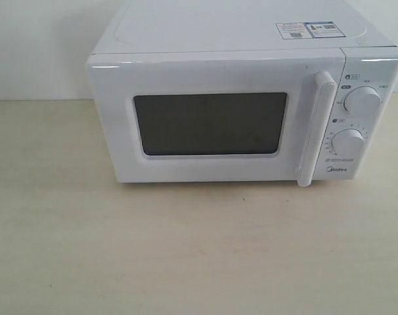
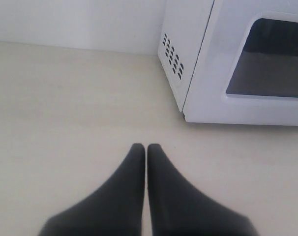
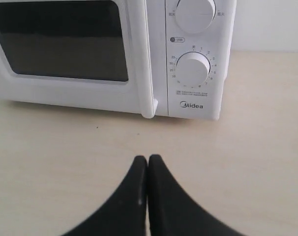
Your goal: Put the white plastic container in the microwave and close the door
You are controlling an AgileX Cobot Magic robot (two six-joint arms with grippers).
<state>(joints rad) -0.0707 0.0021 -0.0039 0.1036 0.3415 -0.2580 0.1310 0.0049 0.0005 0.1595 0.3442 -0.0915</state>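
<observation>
With the door shut on the microwave, no container in sight, and the left claw and right claw both pressed together, empty, before it, the right should probably hook the handle squarely and swing wide.

Bright, washed-out pics w/ soft shadow under microwave, slight blur.
</observation>
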